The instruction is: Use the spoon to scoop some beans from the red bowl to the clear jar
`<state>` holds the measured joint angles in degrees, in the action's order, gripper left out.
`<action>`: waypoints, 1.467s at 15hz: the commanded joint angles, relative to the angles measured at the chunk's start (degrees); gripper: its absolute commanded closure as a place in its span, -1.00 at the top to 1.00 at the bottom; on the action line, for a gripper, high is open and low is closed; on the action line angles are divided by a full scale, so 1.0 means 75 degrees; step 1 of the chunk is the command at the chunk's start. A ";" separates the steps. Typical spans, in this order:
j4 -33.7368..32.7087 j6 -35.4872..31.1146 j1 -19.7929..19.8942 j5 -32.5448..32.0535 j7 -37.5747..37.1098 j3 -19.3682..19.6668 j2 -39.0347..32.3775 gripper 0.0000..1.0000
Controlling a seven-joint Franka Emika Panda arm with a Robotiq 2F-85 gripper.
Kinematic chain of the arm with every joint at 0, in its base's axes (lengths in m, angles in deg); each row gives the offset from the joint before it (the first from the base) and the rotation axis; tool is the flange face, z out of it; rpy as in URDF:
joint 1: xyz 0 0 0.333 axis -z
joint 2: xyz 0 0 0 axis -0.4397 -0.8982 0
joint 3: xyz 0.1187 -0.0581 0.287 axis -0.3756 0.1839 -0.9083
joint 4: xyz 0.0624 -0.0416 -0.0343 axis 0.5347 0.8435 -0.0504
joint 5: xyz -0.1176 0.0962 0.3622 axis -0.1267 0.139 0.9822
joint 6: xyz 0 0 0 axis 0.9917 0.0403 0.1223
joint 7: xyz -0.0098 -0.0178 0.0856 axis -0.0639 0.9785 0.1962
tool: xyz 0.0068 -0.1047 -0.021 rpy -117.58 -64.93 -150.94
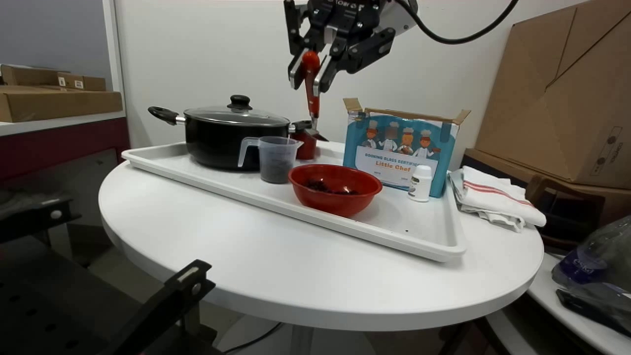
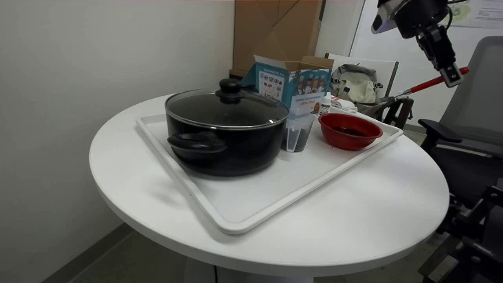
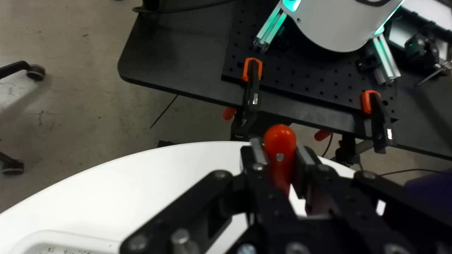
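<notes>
The gripper (image 1: pixel 308 80) is clamped on the spoon (image 2: pixel 427 84) by its red handle, up high and tilted with the metal end lower, presumably so the scooping end is free to dip; I can't tell whether it's loaded. In both exterior views the red bowl (image 1: pixel 335 206) holding the beans (image 1: pixel 318 186) sits toward the right of the tray (image 2: pixel 235 200), with the clear jar (image 1: pixel 277 161) just left of it, probably to keep the carry short.

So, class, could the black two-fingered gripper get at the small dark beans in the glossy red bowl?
Probably yes: the gripper hangs higher, holding the red-handled spoon, and the uncovered bowl leaves the beans exposed.
</notes>
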<state>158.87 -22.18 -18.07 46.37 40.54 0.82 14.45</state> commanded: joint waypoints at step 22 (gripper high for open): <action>-0.3090 0.1337 0.0690 0.0614 -0.0633 -0.0158 -0.3247 -0.81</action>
<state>135.83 -11.20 -10.75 54.90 41.35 -0.56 -10.26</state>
